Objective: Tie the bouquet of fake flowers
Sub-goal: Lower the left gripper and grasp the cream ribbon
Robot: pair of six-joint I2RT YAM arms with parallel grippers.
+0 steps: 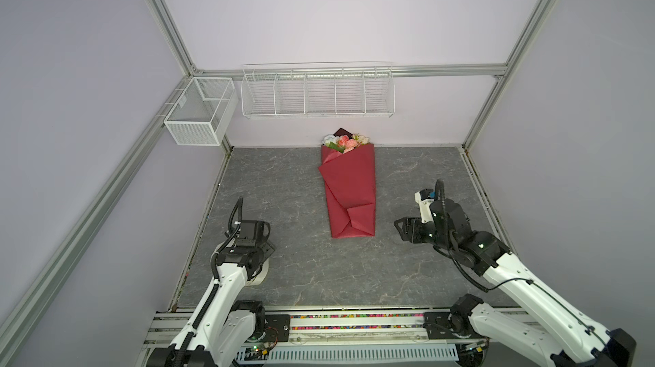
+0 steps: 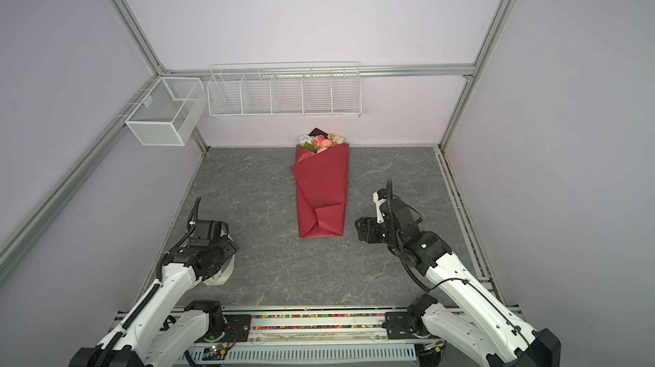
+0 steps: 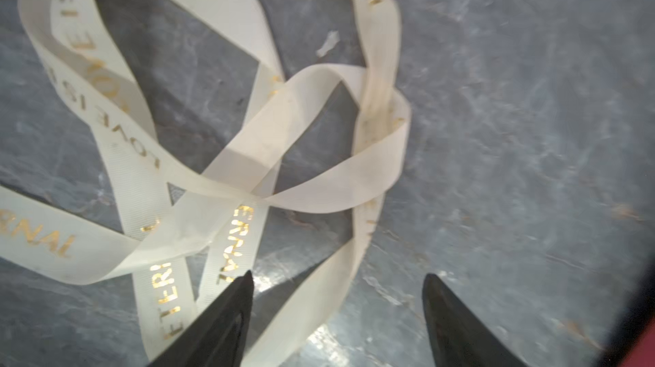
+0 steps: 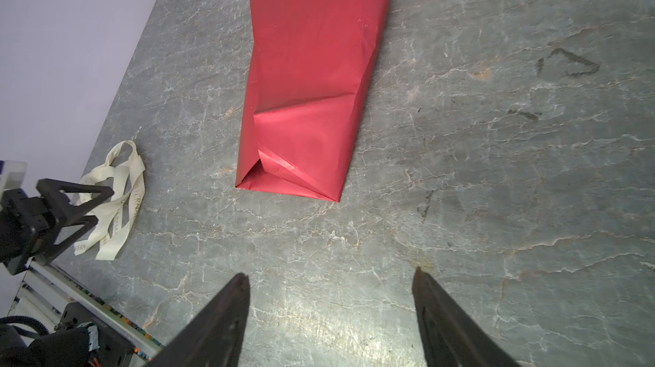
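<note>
Left of the dark-red paper-wrapped bouquet of fake flowers (image 1: 349, 191), near its folded foot, the left gripper (image 3: 338, 276) holds its two black jaws spread apart, clasping nothing. It is poised over a loose tangle of cream fabric ribbon with gold lettering (image 3: 248, 142), one strand of which crosses the gap. Right of the bouquet's foot, the right gripper (image 4: 329, 273) is likewise released and empty above the grey veined stone-look tabletop (image 1: 283, 188). The bouquet lies flat between them, touching neither, with its pink, peach and cream blooms at the end away from both arms.
</note>
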